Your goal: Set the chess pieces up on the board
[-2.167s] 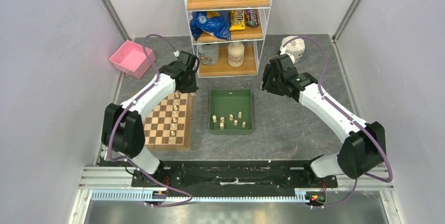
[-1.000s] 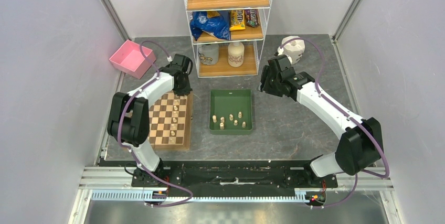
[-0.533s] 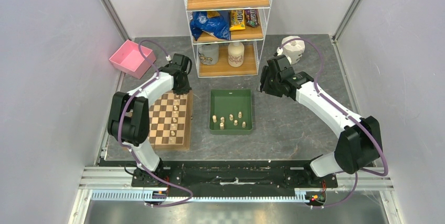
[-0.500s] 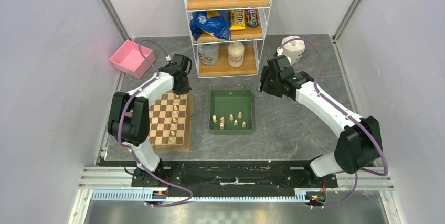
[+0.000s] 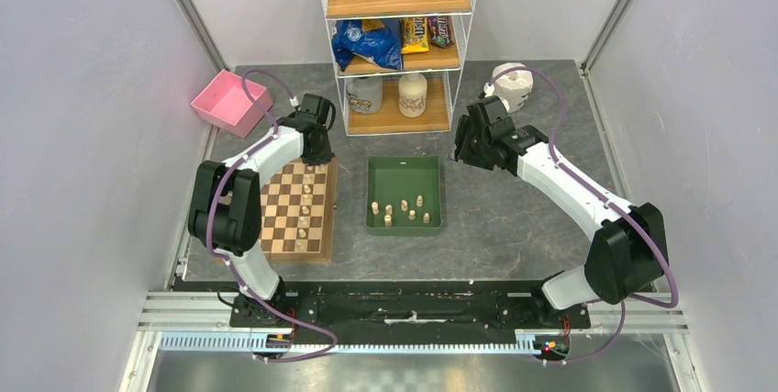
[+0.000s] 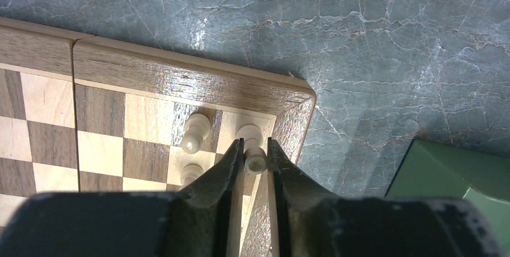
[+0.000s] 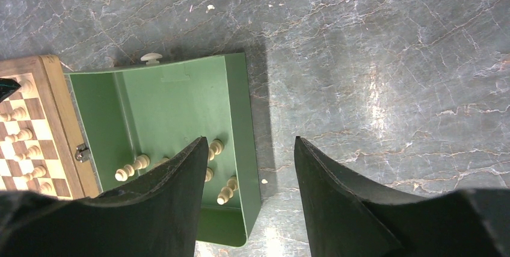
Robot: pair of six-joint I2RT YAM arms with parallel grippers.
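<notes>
Fingers of the left arm [image 6: 225, 176] pinch a chess piece [image 6: 255, 162] at the board's [image 6: 180, 82] corner; right fingers [image 7: 328, 185] gape over the table right of the green tray [image 7: 240, 118].

The square wooden chessboard [image 5: 275, 218] is lying flat to the left, showing light and dark brown checkered squares inside a tan border. Several cream chess pieces [image 5: 304, 211] are standing upright in a line along a file near its right edge. One cream piece [image 6: 255, 162] is standing on the far right corner square, with the left gripper [image 6: 255, 146] pinching its head. More cream pieces [image 5: 404, 204] are sitting scattered in the green tray [image 5: 404, 161] just beside the board.
</notes>
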